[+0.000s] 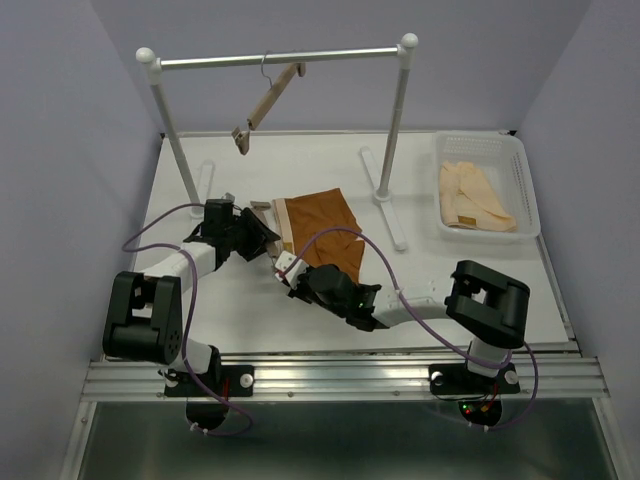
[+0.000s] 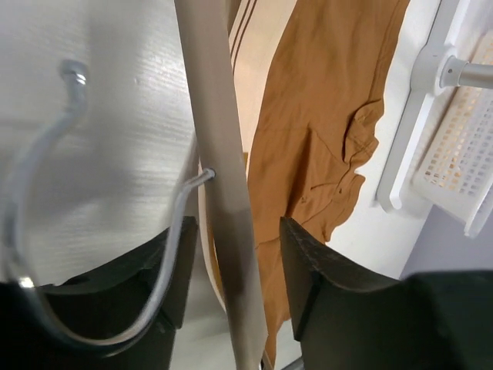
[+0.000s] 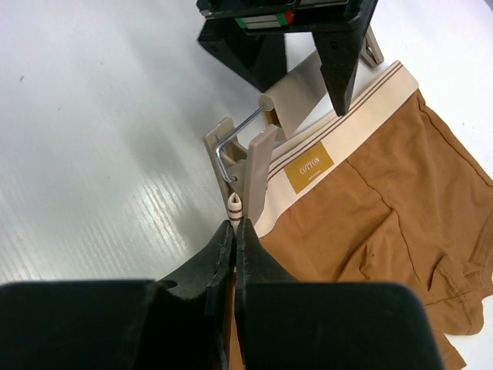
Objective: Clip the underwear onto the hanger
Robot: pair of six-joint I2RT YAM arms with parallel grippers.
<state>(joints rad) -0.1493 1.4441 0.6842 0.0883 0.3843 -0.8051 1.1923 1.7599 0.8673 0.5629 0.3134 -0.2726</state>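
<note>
The right fingers [image 3: 219, 254] are pressed together on a small fold of the underwear [image 3: 370, 223]. A striped tip of its cream waistband [image 3: 347, 116] shows just past their ends. Directly beyond that tip, higher in the right wrist view, stands one metal-sprung clip [image 3: 258, 158] of the hanger [image 3: 296, 92], beside the waistband edge.

The left fingers [image 2: 308, 270] stand apart on either side of the hanger's pale wooden bar. The finger on the right of the left wrist view is clear of the wood, with rust-brown cloth showing through the gap. The wire hook [image 2: 71, 77] curves off toward the left of that view.

A mustard label [image 3: 308, 166] on the waistband reads "COTTON".

The right wrist view shows the label and the clip. Both wrist views show the bar between the left fingers.

The top view shows the underwear lying flat at the middle of the white worktop [image 1: 450, 260]. A second hanger [image 1: 268, 98] dangles tilted from the steel rail [image 1: 300, 58] at the top. A white basket [image 1: 525, 165] holds cream garments [image 1: 475, 200] at upper right.
</note>
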